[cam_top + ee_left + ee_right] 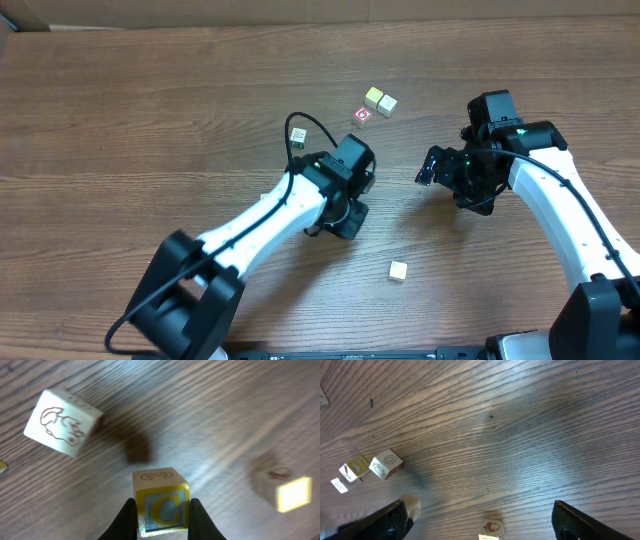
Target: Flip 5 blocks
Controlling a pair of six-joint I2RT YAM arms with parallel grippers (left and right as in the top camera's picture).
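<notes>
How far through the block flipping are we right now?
Done: nothing shows which blocks are already flipped. In hand: the left end effector is shut on the letter-C block. Left: possibly the lone block, lying loose; the right end effector is open, holding nothing.

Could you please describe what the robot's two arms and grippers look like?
Both arms, left arm and right arm, have white tubular links joined by black housings. A thin black cable loops near the left wrist; a green light glows on the right. The left gripper and right gripper have black fingers.
</notes>
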